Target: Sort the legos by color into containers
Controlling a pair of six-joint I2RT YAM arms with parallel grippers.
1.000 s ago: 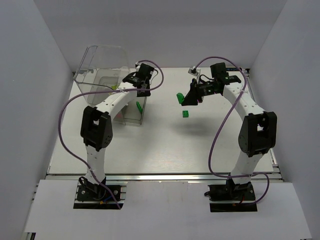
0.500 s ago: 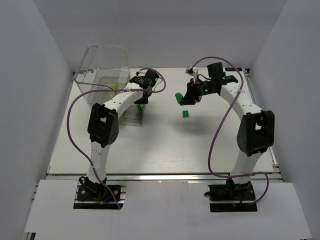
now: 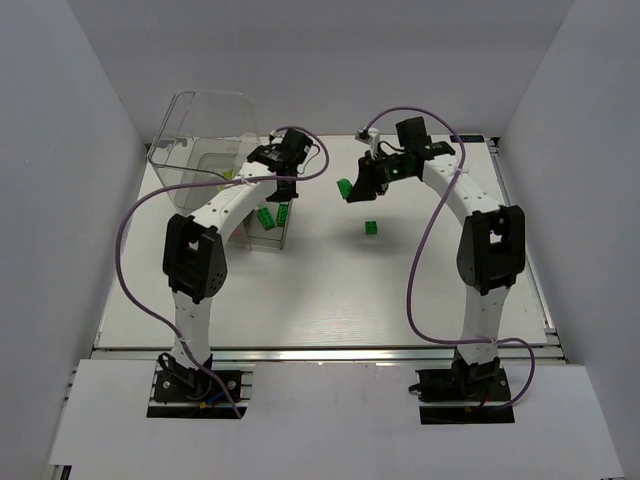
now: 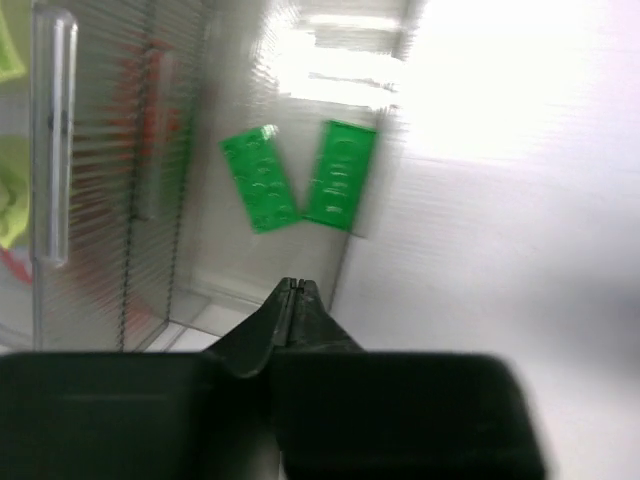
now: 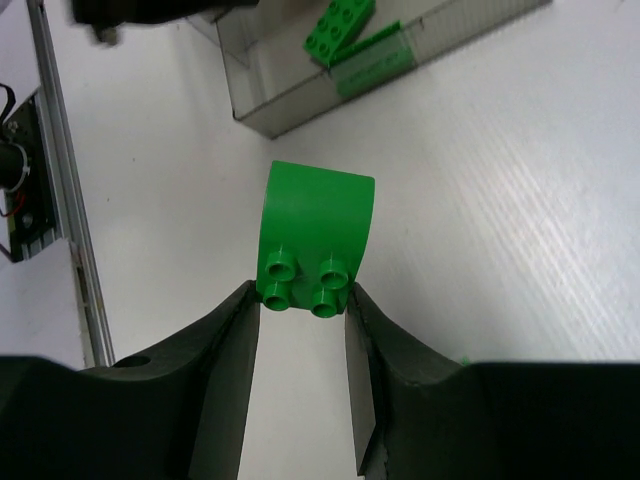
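My right gripper (image 5: 303, 300) is shut on a dark green lego (image 5: 315, 235) with four studs, held above the table right of the clear bin (image 5: 300, 90); from above, the gripper (image 3: 356, 190) and its lego (image 3: 343, 187) hang beside the bin's near end. My left gripper (image 4: 295, 290) is shut and empty, just above the bin's near compartment (image 4: 100, 150), where a green lego (image 4: 262, 180) lies next to a second green shape (image 4: 340, 175), a lego or its reflection. A third green lego (image 3: 371, 228) rests on the table. Yellow-green (image 4: 10, 190) and red (image 4: 150, 100) pieces blur behind inner walls.
The tall clear bin (image 3: 205, 120) stands at the back left. Purple cables loop from both arms. White walls close in the table on three sides, and a metal rail (image 3: 320, 350) runs along the near edge.
My left jaws have shut, and green legos now show on the floor of the bin's near compartment. My right gripper has carried its green lego leftward, nearer the bin.
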